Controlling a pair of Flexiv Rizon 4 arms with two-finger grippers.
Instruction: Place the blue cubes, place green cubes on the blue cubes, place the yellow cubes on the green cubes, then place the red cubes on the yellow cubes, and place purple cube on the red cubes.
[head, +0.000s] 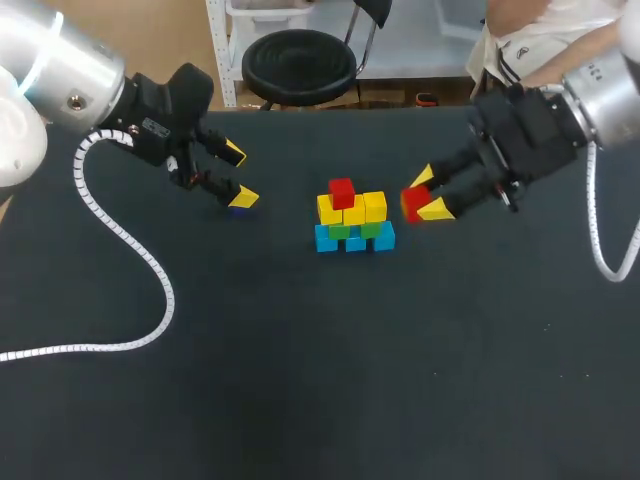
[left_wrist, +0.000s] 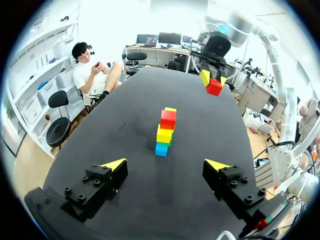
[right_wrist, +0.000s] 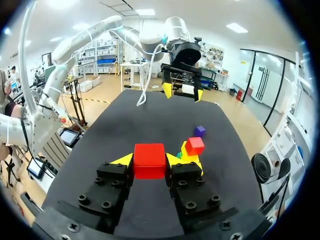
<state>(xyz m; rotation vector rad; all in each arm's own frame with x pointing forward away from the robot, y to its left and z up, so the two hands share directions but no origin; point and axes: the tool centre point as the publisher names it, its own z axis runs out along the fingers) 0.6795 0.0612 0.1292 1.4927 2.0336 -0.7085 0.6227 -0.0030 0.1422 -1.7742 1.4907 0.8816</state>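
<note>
At the table's middle stands a stack (head: 354, 220): blue cubes (head: 326, 240) at the bottom, green cubes (head: 340, 231) on them, yellow cubes (head: 375, 206) above, and one red cube (head: 342, 192) on top at the left. My right gripper (head: 428, 194) hangs just right of the stack, shut on a second red cube (head: 410, 204), which shows squarely between the jaws in the right wrist view (right_wrist: 149, 160). My left gripper (head: 239, 175) is open and empty, left of the stack. A purple cube (right_wrist: 200, 131) lies on the table under it, barely visible in the head view (head: 237, 210).
The dark table (head: 320, 380) has wide bare room in front of the stack. A white coiled cable (head: 150, 270) from my left arm loops over the table's left side. In the left wrist view the stack (left_wrist: 165, 131) is ahead of the open fingers.
</note>
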